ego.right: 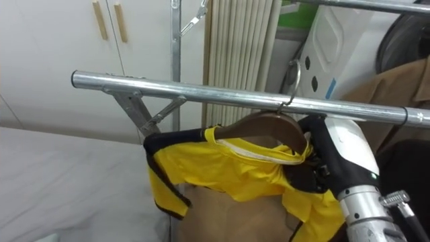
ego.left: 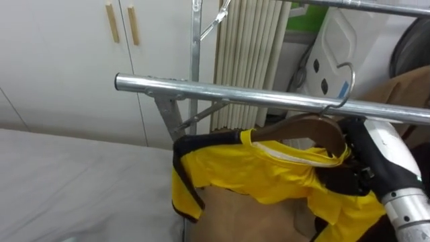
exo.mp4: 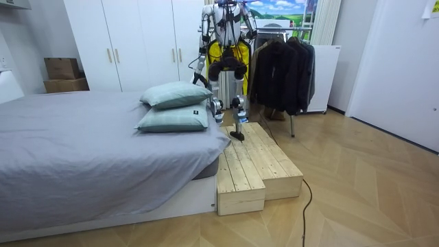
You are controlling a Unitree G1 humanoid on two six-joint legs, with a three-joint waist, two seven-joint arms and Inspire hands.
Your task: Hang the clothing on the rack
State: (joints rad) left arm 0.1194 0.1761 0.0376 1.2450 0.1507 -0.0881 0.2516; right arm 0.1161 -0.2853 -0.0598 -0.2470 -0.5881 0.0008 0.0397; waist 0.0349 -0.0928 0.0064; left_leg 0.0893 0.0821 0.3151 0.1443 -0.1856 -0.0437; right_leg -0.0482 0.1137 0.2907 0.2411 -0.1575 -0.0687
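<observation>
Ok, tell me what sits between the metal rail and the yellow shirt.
A brown wooden hanger: its hook sticks up above the rail, the shirt drapes on it. Both eye views show this.

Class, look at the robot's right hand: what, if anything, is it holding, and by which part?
It cannot be told for certain: the right hand lies at the wooden hanger's right shoulder, partly buried in the yellow shirt.
</observation>
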